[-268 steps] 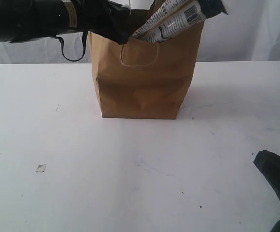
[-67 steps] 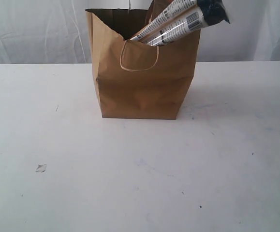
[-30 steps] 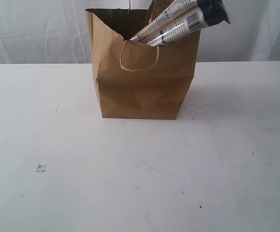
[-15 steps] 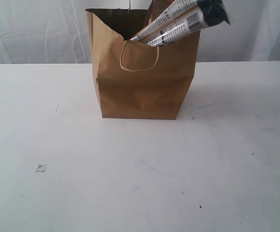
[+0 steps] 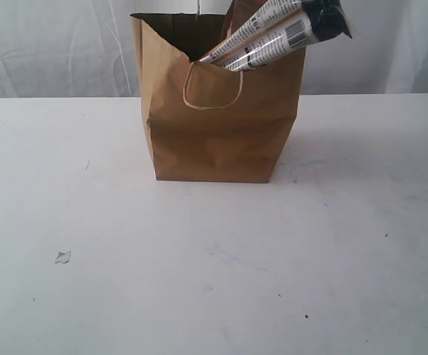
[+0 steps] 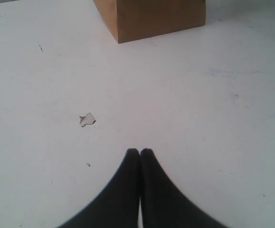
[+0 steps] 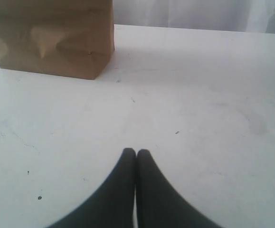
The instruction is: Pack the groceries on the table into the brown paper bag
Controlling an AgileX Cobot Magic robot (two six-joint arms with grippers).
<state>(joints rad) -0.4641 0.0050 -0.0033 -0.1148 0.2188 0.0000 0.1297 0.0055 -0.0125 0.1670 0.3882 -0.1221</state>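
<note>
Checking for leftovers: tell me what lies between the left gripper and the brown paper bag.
In the left wrist view, only white table lies between the shut left gripper and the brown paper bag, with one small pale scrap partway.

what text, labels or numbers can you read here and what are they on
No text can be read in any view.
noodle packs: black print and a barcode, too blurred to read.
brown paper bag: no print on the sides shown.
</note>
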